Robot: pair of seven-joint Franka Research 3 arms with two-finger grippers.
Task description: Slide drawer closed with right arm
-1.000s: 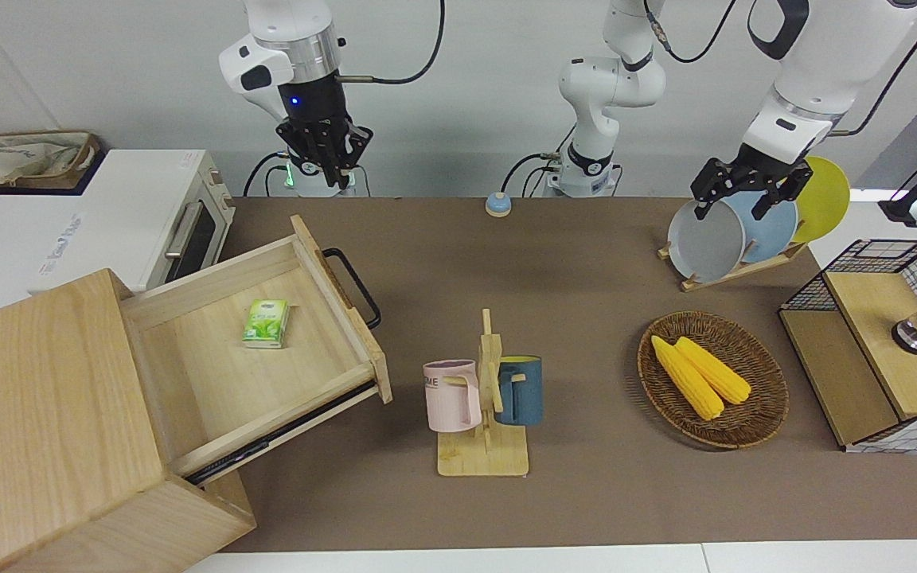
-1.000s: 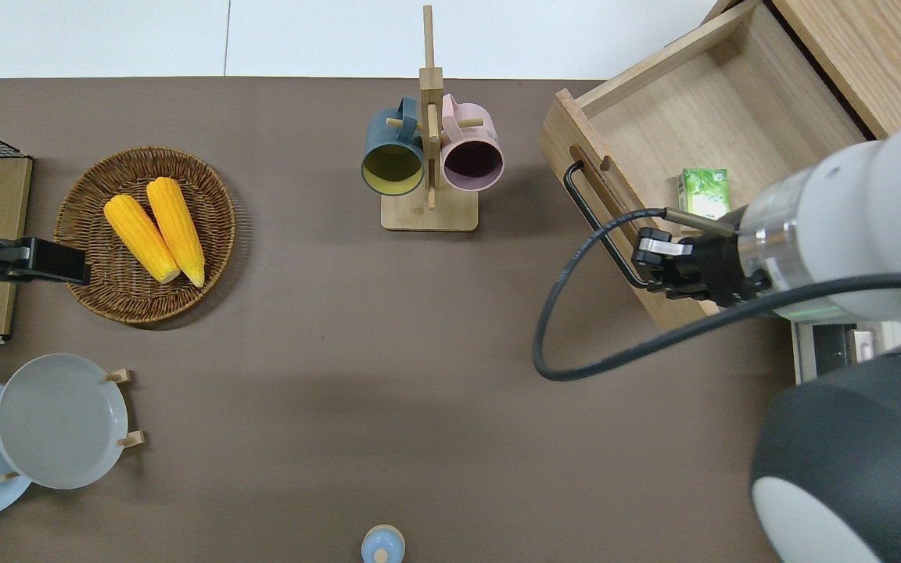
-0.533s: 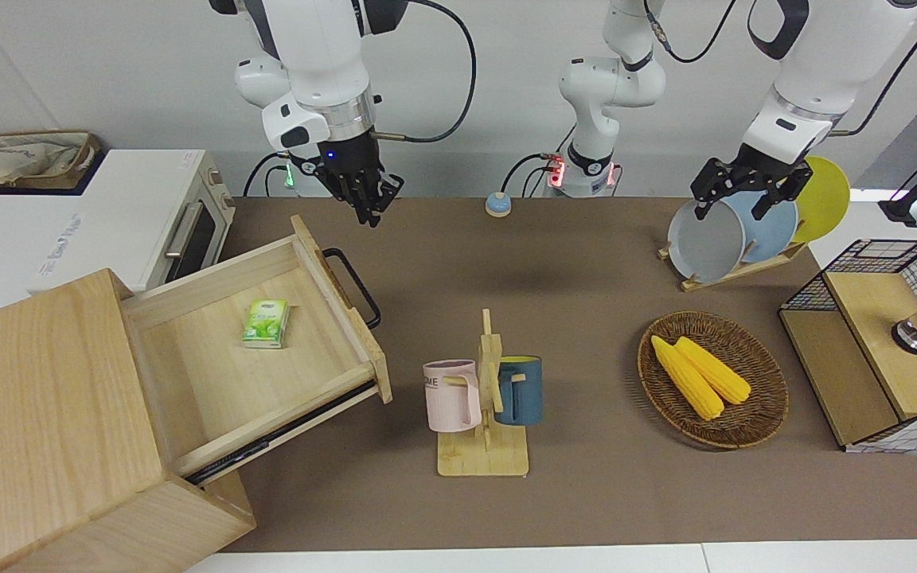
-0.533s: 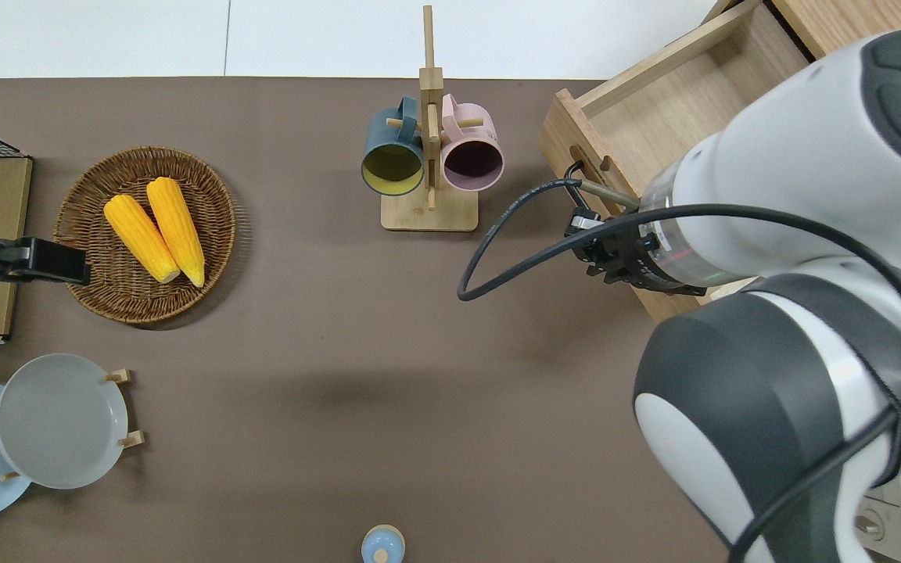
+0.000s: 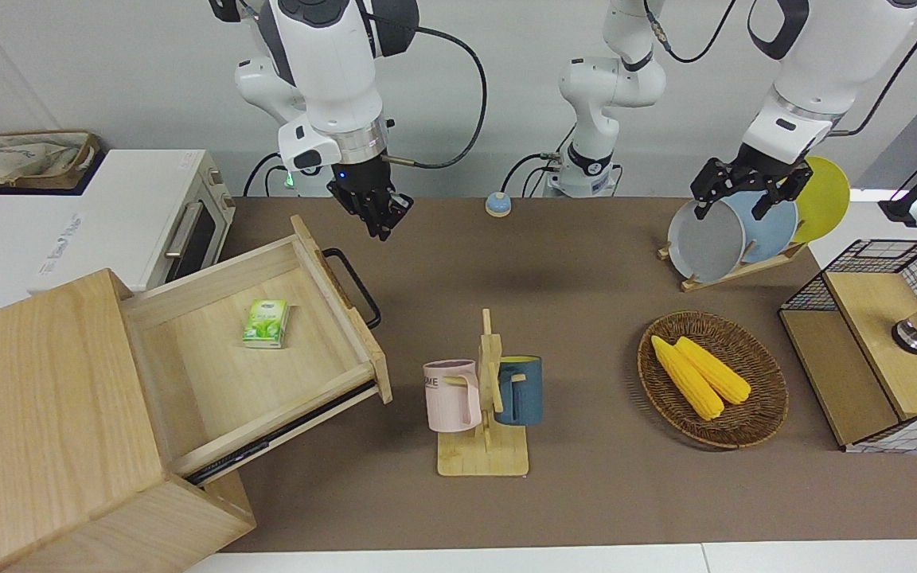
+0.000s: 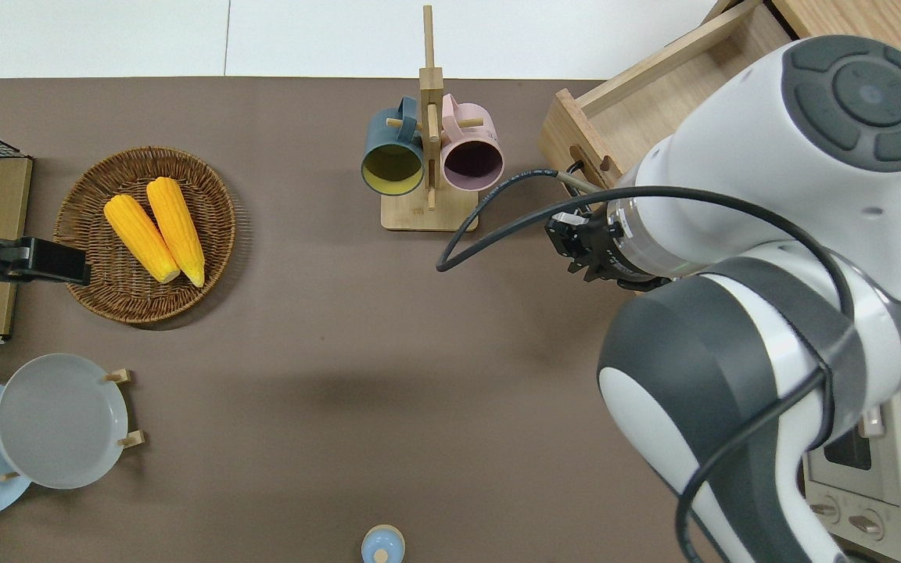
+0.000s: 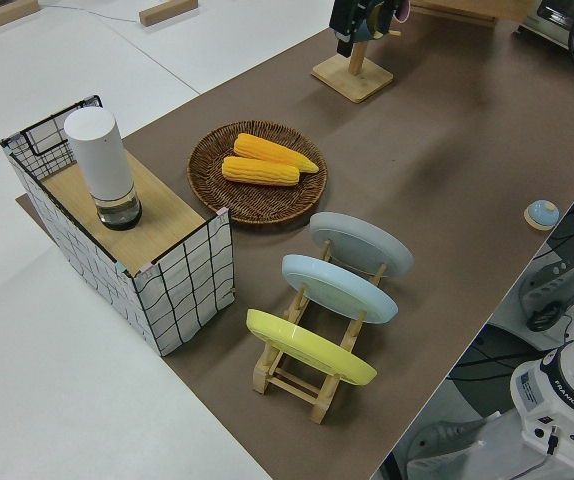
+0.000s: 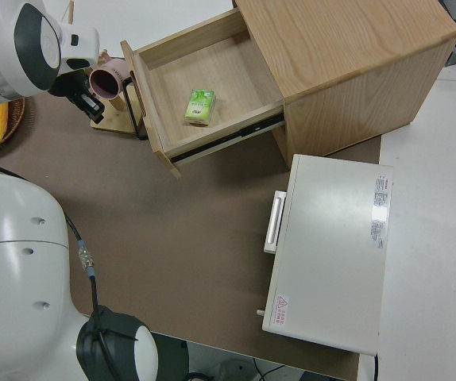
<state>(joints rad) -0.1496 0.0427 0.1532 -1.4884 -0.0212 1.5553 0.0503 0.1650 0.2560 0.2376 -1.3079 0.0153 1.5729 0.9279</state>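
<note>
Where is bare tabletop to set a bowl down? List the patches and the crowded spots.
Biggest bare patch: between the plate rack, the blue knob and the mug stand. Another lies between the wicker basket and the mug stand. Crowded: in front of the open drawer, where the right gripper hangs. The left arm is parked.

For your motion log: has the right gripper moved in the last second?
Yes. The right gripper has crossed from over the drawer to over the table, toward the mug stand.

Your brown table (image 5: pixel 586 493) carries the pale wood cabinet (image 5: pixel 44 430) and white oven (image 5: pixel 132 215) at the right arm's end, a mug rack (image 5: pixel 484 414) mid-table, and a corn basket (image 5: pixel 713 380), plate rack (image 5: pixel 733 267) and wire-mesh box (image 5: pixel 876 350) toward the left arm's end.
</note>
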